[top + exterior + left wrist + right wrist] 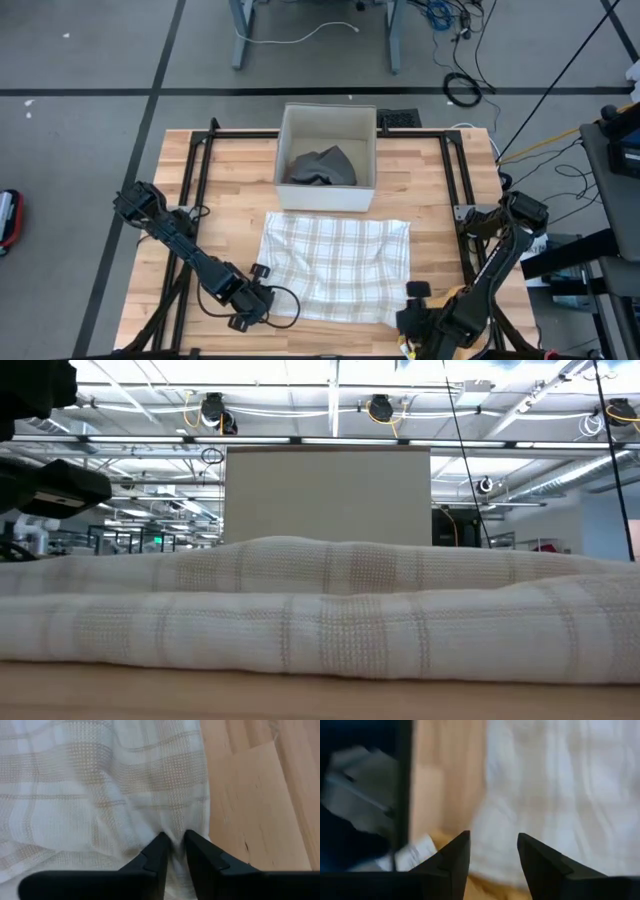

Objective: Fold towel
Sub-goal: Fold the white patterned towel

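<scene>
With the white checked cloth towel (338,268) spread mid-surface, my left gripper (173,841) is narrow, pinching its near-left corner, right gripper (493,841) gaping empty at the other, so I'd regrip there before lifting evenly.

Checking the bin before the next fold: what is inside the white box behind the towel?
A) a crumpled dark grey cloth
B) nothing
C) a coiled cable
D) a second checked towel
A: the high view shows a crumpled dark grey cloth lying inside the white box, beyond the checked towel.
</scene>
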You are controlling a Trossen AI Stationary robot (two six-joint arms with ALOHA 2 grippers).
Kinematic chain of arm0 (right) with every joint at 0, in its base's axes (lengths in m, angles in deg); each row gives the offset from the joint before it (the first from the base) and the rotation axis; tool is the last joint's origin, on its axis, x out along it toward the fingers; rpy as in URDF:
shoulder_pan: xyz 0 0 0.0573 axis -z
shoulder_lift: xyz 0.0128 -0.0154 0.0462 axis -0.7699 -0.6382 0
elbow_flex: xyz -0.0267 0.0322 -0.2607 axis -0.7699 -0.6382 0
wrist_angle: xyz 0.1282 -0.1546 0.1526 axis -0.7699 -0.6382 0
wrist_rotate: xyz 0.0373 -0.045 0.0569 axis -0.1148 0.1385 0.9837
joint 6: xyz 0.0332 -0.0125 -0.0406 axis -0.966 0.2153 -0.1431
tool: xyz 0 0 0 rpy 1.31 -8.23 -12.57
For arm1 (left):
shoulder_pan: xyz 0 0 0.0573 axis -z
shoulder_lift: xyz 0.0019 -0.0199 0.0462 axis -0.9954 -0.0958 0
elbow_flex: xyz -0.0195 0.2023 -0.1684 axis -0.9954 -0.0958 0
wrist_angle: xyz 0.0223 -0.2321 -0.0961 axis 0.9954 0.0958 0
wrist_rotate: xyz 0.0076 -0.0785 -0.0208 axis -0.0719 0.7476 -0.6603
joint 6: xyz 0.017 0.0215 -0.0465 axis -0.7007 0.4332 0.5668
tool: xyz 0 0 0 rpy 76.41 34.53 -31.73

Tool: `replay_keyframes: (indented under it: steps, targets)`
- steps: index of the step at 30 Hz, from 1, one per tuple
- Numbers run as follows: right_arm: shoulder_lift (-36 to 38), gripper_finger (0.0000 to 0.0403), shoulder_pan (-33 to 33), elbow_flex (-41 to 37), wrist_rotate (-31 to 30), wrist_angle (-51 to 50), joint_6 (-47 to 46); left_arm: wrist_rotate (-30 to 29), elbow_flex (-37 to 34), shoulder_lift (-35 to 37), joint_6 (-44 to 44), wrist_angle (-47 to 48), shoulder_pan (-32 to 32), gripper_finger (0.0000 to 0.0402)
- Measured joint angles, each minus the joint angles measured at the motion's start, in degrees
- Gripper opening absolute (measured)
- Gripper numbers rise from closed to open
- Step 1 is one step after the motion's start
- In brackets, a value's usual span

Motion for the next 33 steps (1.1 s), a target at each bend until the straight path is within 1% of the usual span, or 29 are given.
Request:
replay_keyframes:
  steps: [3, 5, 11, 18, 21, 24, 30, 33]
  targets:
    - [-0.1, 0.0153, 0.6, 0.0, -0.8, 5.8, 3.1, -0.4, 0.0, 0.0, 0.1, -0.1, 0.0, 0.0091]
    - [-0.5, 0.0149, 1.0, 0.0, -0.8, 7.5, 3.7, -0.5, 0.1, 0.1, 0.4, -0.2, 0.0, 0.0099]
    - [-3.8, 0.0144, 1.1, 0.0, -0.6, 7.3, 3.1, -0.9, 0.4, 0.1, 2.1, -0.6, 0.3, 0.0123]
    - [-6.3, 0.0144, 1.1, 0.0, -0.2, 7.2, 1.4, -1.0, 2.0, 0.2, 4.7, 0.3, 1.3, 0.0181]
    - [-6.7, 0.0144, 1.1, 0.0, -0.2, 6.6, 0.3, 1.3, 2.0, 0.2, 6.1, 0.1, 1.5, 0.0200]
    - [-7.6, 0.0144, 1.1, 0.0, -0.4, 4.7, -1.3, 1.4, 2.0, 0.2, 6.5, 0.1, 1.6, 0.0208]
    - [-9.8, 0.0144, 1.1, 0.0, -0.9, 2.1, -4.3, 0.9, 2.0, -0.8, 7.0, 0.1, 1.8, 0.0209]
    - [-10.4, 0.0144, 1.1, 0.0, -1.6, 3.8, -4.9, 0.7, 2.0, -2.2, 6.9, 0.2, 2.0, 0.0209]
